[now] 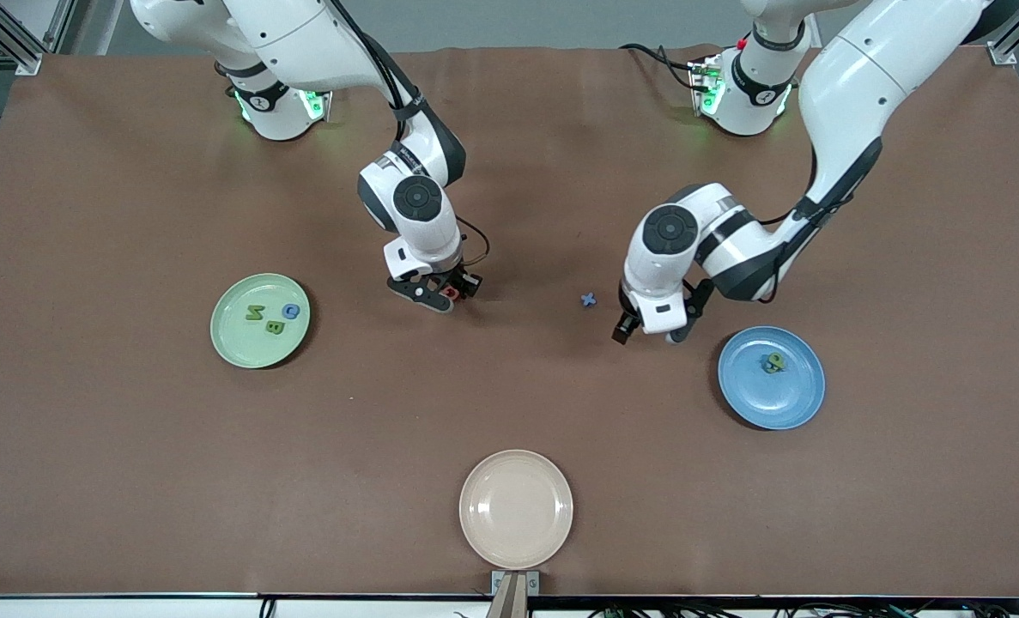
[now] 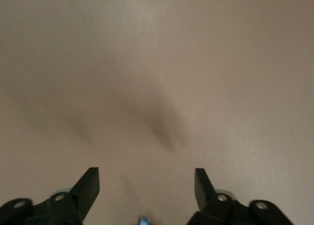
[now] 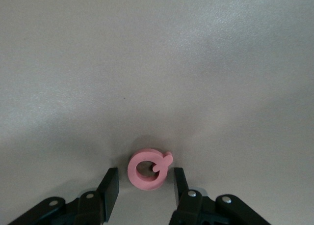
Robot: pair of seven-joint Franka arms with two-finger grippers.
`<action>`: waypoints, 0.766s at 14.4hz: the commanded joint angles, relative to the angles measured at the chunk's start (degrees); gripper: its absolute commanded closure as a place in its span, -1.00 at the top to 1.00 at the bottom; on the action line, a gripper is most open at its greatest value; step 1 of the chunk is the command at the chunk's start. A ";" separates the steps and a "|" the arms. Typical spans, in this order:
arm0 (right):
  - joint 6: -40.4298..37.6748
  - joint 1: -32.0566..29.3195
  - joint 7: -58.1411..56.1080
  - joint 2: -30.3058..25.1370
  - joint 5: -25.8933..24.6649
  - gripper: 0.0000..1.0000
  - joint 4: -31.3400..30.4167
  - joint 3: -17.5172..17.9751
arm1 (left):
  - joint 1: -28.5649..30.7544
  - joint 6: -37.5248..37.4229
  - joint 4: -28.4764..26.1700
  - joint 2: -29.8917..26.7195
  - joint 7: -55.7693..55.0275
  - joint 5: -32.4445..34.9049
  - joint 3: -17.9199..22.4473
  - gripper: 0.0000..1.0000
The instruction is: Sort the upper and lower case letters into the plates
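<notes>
- Now, at the middle of the front view, the right end effector (image 1: pixel 446 292) is down at the tabletop (image 1: pixel 509 395), its fingers (image 3: pixel 112 185) parted around a red round letter (image 3: pixel 148 170) without visibly touching it.
- In the right wrist view that letter lies flat between the two fingertips, a ring with a short tail; the tail sticks out toward the upper right of that frame.
- The left end effector (image 1: pixel 646 333) hangs low over bare tabletop right of centre in the front view, between a small blue cross-shaped letter (image 1: pixel 589 299) and the blue plate (image 1: pixel 771 403); its fingers (image 2: pixel 88 185) are spread wide with nothing between them.
- The blue cross-shaped letter lies alone on the tabletop, just beside the left end effector and slightly higher in the front frame.
- The pale green plate (image 1: pixel 233 339) sits at the left of the front view and holds three letters: a green Z (image 1: pixel 255 312), a green B (image 1: pixel 275 327) and a blue round letter (image 1: pixel 291 312), close together in its upper right part.
- The Z's long axis runs roughly across the frame.
- The blue plate, at the right of the front view, holds a small green letter (image 1: pixel 774 362) in its upper middle, seemingly with a blue piece against it; its shape is too small to read.
- A cream plate (image 1: pixel 516 549) sits at the bottom centre, with nothing in it.
</notes>
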 commanded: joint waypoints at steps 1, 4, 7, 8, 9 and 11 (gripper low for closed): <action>0.34 0.74 1.40 0.54 -0.58 0.08 0.41 -0.82 | -1.89 1.67 -0.17 1.26 -3.54 2.49 0.13 0.55; 0.34 0.65 1.40 0.54 -0.58 0.08 0.41 -1.00 | -3.82 3.34 -0.08 3.28 -6.96 5.91 0.21 0.50; 0.43 0.65 1.40 0.54 -0.85 0.05 0.41 -1.43 | -4.53 4.57 0.00 4.95 -10.04 9.53 0.30 0.47; 0.43 0.65 1.40 0.63 -0.85 0.05 0.41 -1.44 | -4.70 4.57 0.00 5.21 -10.13 9.53 0.22 0.45; 0.43 0.65 1.49 0.72 -0.85 0.03 0.41 -1.44 | -5.14 4.57 0.00 5.39 -10.05 9.62 0.30 0.42; 0.43 0.74 1.40 0.72 -0.85 -0.16 0.41 -1.44 | -5.85 4.57 0.09 5.92 -10.04 10.23 0.30 0.37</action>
